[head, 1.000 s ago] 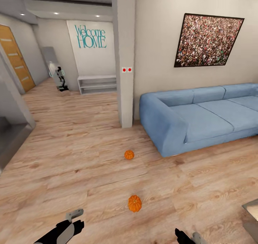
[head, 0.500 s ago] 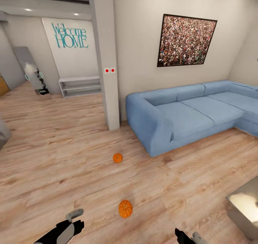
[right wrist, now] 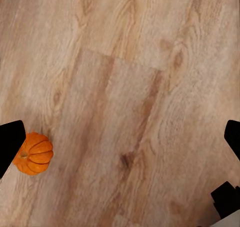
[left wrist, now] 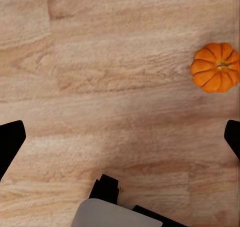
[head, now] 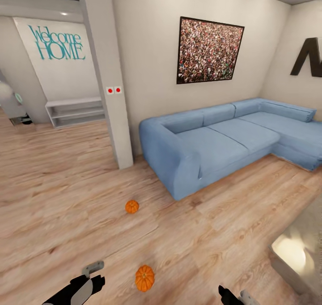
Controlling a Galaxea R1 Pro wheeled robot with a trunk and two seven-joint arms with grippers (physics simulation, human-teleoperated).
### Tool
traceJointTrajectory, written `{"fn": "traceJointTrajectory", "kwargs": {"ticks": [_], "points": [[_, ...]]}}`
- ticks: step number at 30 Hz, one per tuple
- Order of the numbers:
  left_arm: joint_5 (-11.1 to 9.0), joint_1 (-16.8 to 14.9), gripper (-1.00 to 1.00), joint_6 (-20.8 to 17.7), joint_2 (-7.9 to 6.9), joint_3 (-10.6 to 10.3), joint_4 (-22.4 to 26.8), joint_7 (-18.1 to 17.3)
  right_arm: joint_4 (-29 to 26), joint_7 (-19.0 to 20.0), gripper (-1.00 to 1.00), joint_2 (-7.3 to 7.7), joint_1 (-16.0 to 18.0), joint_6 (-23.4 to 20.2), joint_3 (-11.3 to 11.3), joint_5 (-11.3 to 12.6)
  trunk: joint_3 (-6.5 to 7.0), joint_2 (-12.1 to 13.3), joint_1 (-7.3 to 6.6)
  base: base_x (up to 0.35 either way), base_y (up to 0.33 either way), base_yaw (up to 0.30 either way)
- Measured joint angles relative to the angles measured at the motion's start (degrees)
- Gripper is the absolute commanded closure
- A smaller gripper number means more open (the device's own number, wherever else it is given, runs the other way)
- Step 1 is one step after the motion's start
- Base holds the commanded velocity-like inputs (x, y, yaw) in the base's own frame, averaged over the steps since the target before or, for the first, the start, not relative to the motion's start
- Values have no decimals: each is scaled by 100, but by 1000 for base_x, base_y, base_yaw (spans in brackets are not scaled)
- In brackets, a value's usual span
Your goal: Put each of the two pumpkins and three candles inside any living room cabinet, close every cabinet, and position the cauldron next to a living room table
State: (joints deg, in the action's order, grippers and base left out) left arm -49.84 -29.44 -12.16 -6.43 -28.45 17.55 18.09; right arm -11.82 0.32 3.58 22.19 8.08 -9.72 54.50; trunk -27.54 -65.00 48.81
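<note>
Two orange pumpkins lie on the wooden floor. The nearer pumpkin rests between my two arms, close in front of me. The farther pumpkin sits near the corner of the blue sofa. My left gripper hangs open just left of the nearer pumpkin, and the left wrist view has that pumpkin off to one side of the open left gripper. My right gripper is open too, and in its wrist view the pumpkin lies by one fingertip. The grey glossy table shows at the right edge.
A blue corner sofa stands against the far wall under a framed picture. A white pillar rises left of it. Beyond the pillar, a low white shelf sits under "Welcome HOME" lettering. Bare wood floor lies around the pumpkins.
The whole view has swung to the right: the camera turned, so the sofa, pillar and pumpkins slid left in the picture and more of the table came in. The arms hold the same pose.
</note>
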Motion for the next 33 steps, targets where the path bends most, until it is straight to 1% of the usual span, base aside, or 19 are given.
{"fn": "traceJointTrajectory", "kwargs": {"ticks": [8, 14, 20, 23, 28, 33], "points": [[0, 0, -100, 0, 0, 0, 1, 0, -5, 0, -100, 0, 0, 3, 0, 0, 0, 0, 0, 289, -2, -217], [-1, 1, -100, 0, -1, 0, 2, -3, -7, 1, -100, -1, 1, 5, 0, -1, 0, 0, 0, 280, -100, -51], [0, 1, -100, -1, -1, 1, 3, -5, -7, 2, -100, -1, 2, 4, -5, -4, 0, 0, 3, 72, -44, -3], [0, 1, -100, 0, -1, -3, 2, -8, -7, 1, -100, 0, 2, 5, -6, -5, 0, 0, 3, 8, -187, 0], [0, 2, -100, 1, -1, -177, 3, 0, -7, 1, -100, -1, 1, 4, -8, -3, 0, 0, 2, 84, -90, 0], [-3, 2, -100, 152, -1, -215, -3, 1, -7, 0, -100, 0, 1, 4, -9, -3, 0, 0, 0, 231, -71, 0]]}}
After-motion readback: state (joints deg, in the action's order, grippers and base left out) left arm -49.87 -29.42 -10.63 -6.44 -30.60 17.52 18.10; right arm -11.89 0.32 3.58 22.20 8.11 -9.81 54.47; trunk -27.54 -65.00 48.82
